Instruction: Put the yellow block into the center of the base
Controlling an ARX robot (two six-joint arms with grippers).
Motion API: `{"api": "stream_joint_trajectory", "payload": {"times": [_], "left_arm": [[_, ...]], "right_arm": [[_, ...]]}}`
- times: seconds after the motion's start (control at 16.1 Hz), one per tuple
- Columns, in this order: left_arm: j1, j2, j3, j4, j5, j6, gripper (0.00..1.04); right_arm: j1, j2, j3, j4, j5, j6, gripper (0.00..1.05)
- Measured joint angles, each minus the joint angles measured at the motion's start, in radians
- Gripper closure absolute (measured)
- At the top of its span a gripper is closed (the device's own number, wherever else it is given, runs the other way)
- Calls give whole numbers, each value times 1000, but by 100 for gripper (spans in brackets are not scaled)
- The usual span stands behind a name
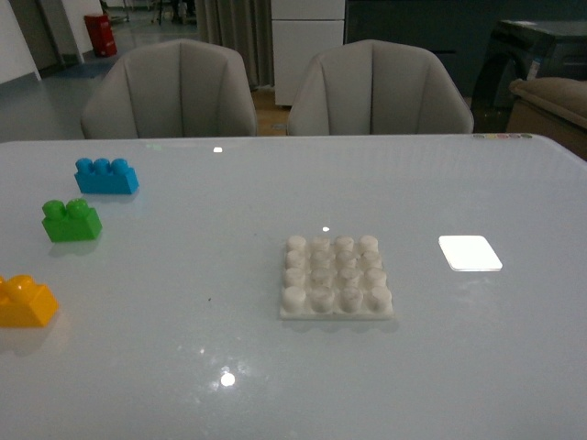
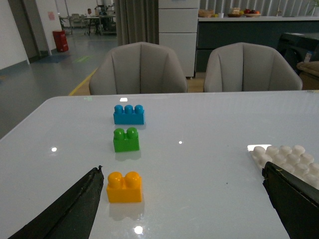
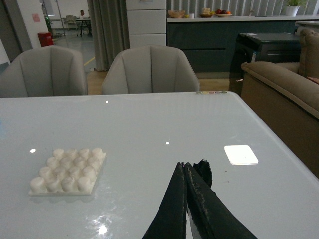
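Note:
The yellow block (image 1: 26, 302) sits on the white table at the far left edge of the front view. It also shows in the left wrist view (image 2: 124, 186), upright, studs up. The off-white studded base (image 1: 336, 276) lies flat at the table's middle; it shows in the left wrist view (image 2: 289, 160) and the right wrist view (image 3: 68, 171). My left gripper (image 2: 183, 174) is open and empty, its jaws wide apart, the yellow block just inside one finger (image 2: 75, 209). My right gripper (image 3: 183, 165) is shut and empty, beside the base. Neither arm shows in the front view.
A green two-stud brick (image 1: 71, 221) and a blue three-stud brick (image 1: 106, 176) stand behind the yellow block on the left. A smooth white square patch (image 1: 470, 253) lies right of the base. Two grey chairs (image 1: 275, 92) stand past the table's far edge.

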Motion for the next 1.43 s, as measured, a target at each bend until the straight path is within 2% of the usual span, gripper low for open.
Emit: {"api": "stream_joint_trajectory", "payload": {"times": [0.37, 0.43, 0.81, 0.93, 0.99, 1.12, 1.18, 1.24, 1.3, 1.37, 1.43], "left_arm": [[0, 0, 0, 0, 0, 0, 7], [0, 0, 0, 0, 0, 0, 7], [0, 0, 0, 0, 0, 0, 7], [0, 0, 0, 0, 0, 0, 7], [0, 0, 0, 0, 0, 0, 7], [0, 0, 0, 0, 0, 0, 7], [-11, 14, 14, -59, -26, -8, 7], [-98, 148, 116, -279, -161, -73, 7], [-167, 244, 190, -354, -238, -124, 7], [-227, 258, 224, -344, -275, -145, 7], [-246, 263, 255, -303, -270, -149, 7]], "right_arm": [[0, 0, 0, 0, 0, 0, 103], [0, 0, 0, 0, 0, 0, 99], [0, 0, 0, 0, 0, 0, 24], [0, 0, 0, 0, 0, 0, 4], [0, 0, 0, 0, 0, 0, 7], [0, 0, 0, 0, 0, 0, 7], [0, 0, 0, 0, 0, 0, 6], [0, 0, 0, 0, 0, 0, 6], [0, 0, 0, 0, -2, -2, 6], [0, 0, 0, 0, 0, 0, 6], [0, 0, 0, -2, 0, 0, 6]]}}
